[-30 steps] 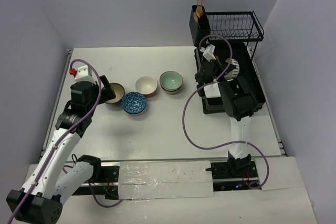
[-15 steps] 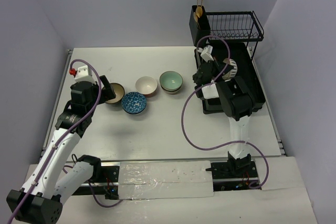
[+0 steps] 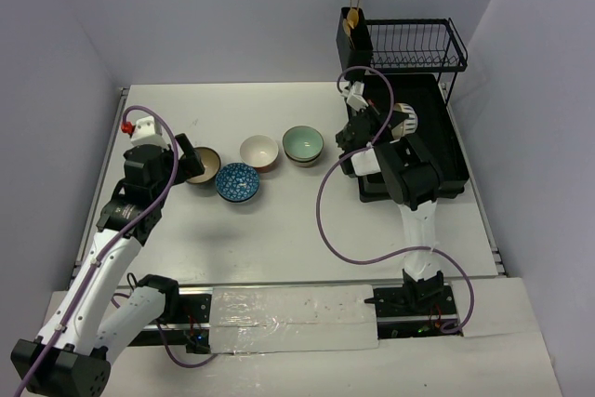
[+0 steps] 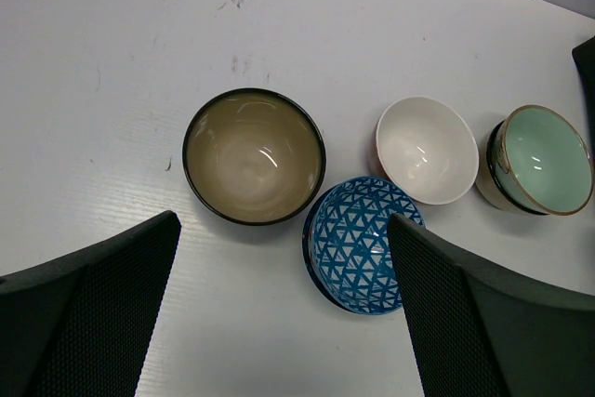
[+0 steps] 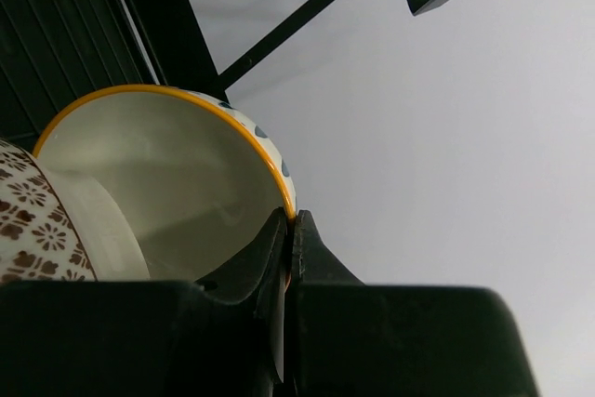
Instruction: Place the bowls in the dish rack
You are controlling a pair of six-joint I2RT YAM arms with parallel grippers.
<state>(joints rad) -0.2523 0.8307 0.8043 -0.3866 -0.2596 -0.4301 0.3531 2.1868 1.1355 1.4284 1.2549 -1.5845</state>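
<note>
Left end effector [image 4: 284,218]: fingers spread wide, hovering over the tan bowl [image 4: 253,155] and blue patterned bowl [image 4: 358,244], holding nothing. No change from a second ago. White bowl [image 4: 426,149] and mint green bowl [image 4: 539,157] sit further right in the same row on the worktop [image 3: 279,220], none moved.

Right end effector [image 5: 288,225]: fingers pressed together right at the lip of a yellow-rimmed bowl [image 5: 167,174] in the dish rack [image 3: 437,151] (cannot tell whether the lip is actually pinched). Brown-white patterned bowl [image 5: 37,220] leans against it. Since the earlier frame the right wrist has shifted left, toward the rack's left edge.
</note>
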